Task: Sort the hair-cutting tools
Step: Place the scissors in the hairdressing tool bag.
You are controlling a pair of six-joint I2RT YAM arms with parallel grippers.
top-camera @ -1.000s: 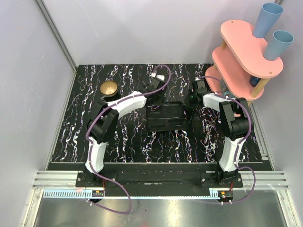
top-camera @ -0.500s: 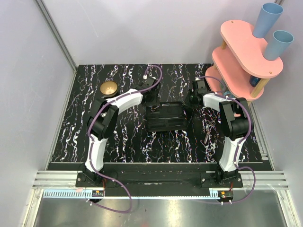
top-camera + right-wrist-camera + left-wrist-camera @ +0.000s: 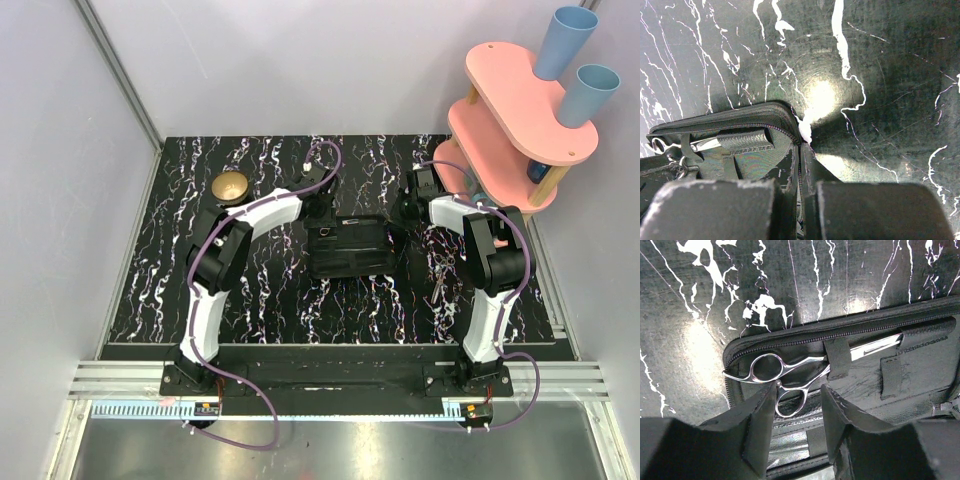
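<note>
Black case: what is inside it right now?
One pair of scissors, its blades slipped under an elastic strap. The left gripper hides the lower part of the case.

The slim silver scissors (image 3: 807,360) have much of their blades hidden under the elastic loops (image 3: 838,357) of the black zippered folding case (image 3: 920,365), which the frame's right edge cuts off.

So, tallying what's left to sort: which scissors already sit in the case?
The silver pair under the elastic strap inside the black case, right by the left hand; the other scissors lie loose on the table right of the case.
</note>
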